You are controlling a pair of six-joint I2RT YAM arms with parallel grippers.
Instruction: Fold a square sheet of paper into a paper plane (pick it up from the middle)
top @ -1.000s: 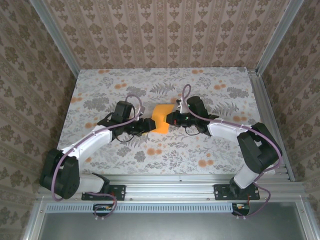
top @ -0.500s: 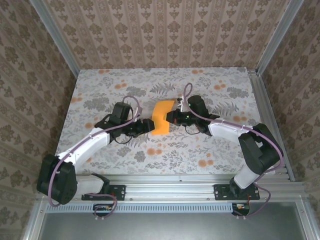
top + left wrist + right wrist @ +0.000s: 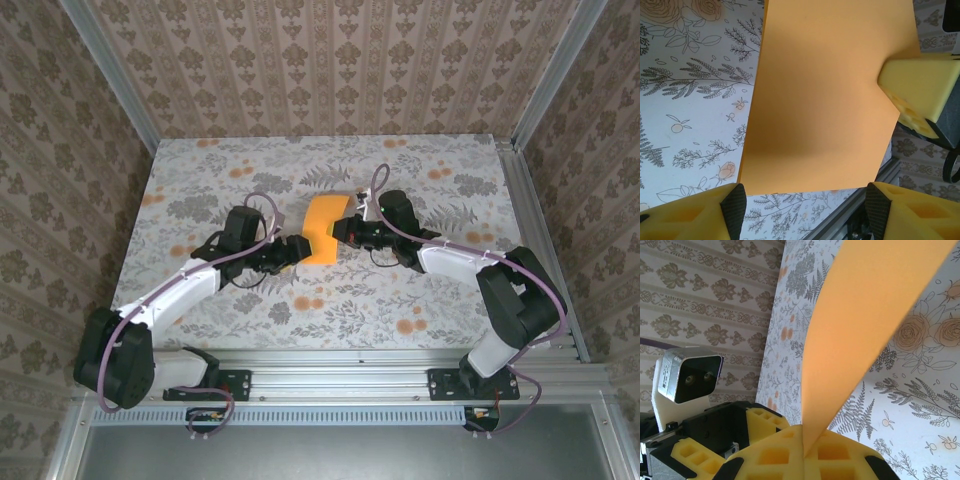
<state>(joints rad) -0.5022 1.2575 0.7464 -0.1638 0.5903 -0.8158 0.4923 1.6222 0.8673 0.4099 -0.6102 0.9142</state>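
Note:
The square sheet of paper (image 3: 322, 226), bright orange, hangs above the middle of the table, folded to a narrower shape. My right gripper (image 3: 346, 232) is shut on its right edge; in the right wrist view the sheet (image 3: 865, 315) rises out of the pinched yellow fingers (image 3: 775, 455) of the gripper (image 3: 807, 442). My left gripper (image 3: 297, 249) stands open just left of the sheet. In the left wrist view the sheet (image 3: 825, 95) hangs beyond the left gripper (image 3: 805, 210), its lower edge just clear of the spread fingertips (image 3: 735, 205). The right gripper (image 3: 920, 85) grips its edge there.
The table (image 3: 200, 200) has a flower-print cover, with patterned walls on three sides. An aluminium rail (image 3: 330, 362) runs along the near edge by the arm bases. The left arm's wrist camera (image 3: 687, 375) shows close beside the right gripper.
My left gripper has opened wider and let go of the sheet. The right gripper has carried the sheet a little toward the far side, and it now hangs flatter.

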